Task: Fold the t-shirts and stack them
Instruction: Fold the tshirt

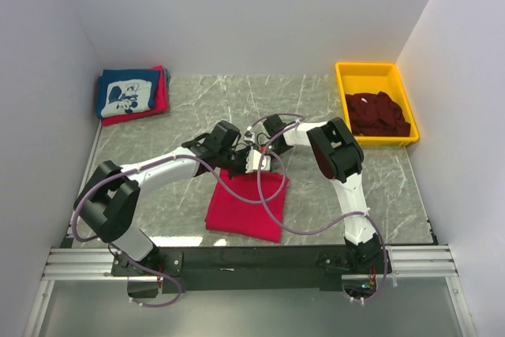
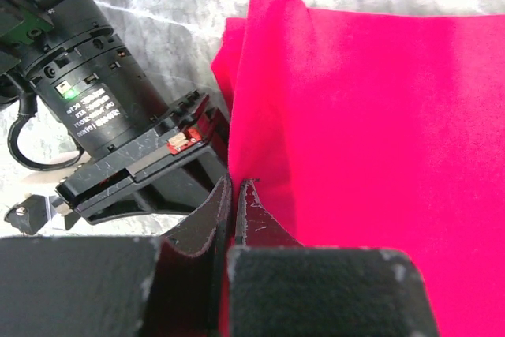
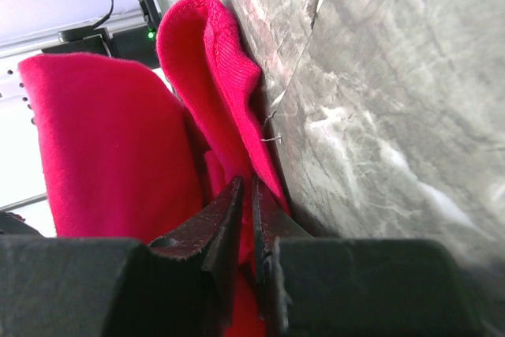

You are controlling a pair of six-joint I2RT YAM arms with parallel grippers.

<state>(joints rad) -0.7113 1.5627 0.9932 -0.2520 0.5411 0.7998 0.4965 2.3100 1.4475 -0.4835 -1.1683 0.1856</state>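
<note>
A bright red t-shirt (image 1: 245,207) lies partly folded on the marble table in front of the arms. Both grippers meet at its far edge. My left gripper (image 1: 247,163) is shut on the red cloth, whose edge runs between the tips in the left wrist view (image 2: 234,185). My right gripper (image 1: 265,160) is also shut on a fold of the red shirt (image 3: 197,76), pinched between the tips in the right wrist view (image 3: 246,185). A folded navy t-shirt with a white graphic (image 1: 126,92) lies on a red one (image 1: 160,92) at the back left. A dark maroon shirt lies in part of the bin.
A yellow plastic bin (image 1: 367,71) stands at the back right against the wall. White walls close in the table on three sides. The right arm's wrist body (image 2: 95,108) sits close beside my left gripper. Cables loop over the red shirt (image 1: 264,211).
</note>
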